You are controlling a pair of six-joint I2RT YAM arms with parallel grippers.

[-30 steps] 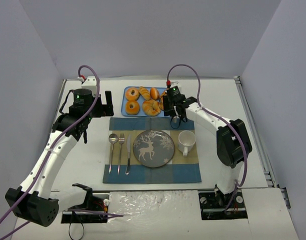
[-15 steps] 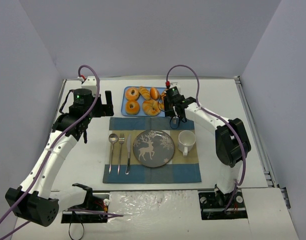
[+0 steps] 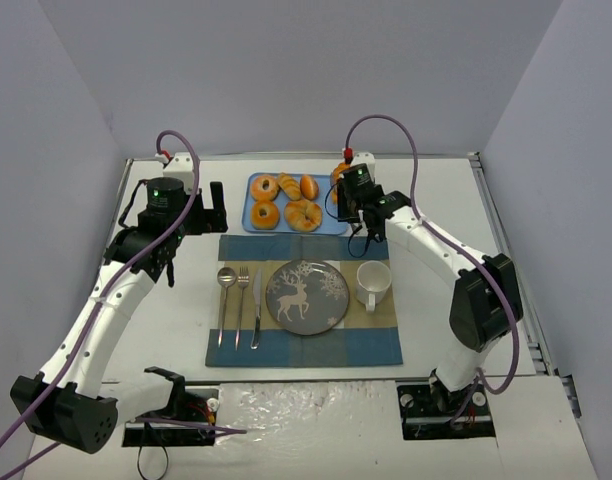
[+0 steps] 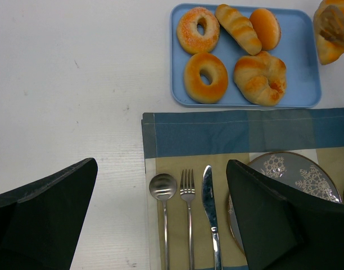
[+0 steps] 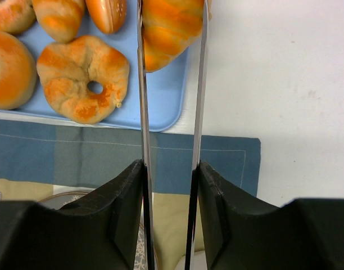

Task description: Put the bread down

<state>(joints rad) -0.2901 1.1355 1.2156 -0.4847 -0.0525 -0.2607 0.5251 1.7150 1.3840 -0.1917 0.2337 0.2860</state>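
One bread [image 5: 171,31] pinched in right jaws at tray [image 5: 166,97] edge; left jaws spread

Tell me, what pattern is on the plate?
The plate is grey with a white reindeer and snowflakes, seen best in the top view.

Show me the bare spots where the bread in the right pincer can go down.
The plate is bare for the bread, bordered by knife and cup. White table right of the tray is open, as is the placemat strip between tray and plate. The tray holds five pastries: crowded.
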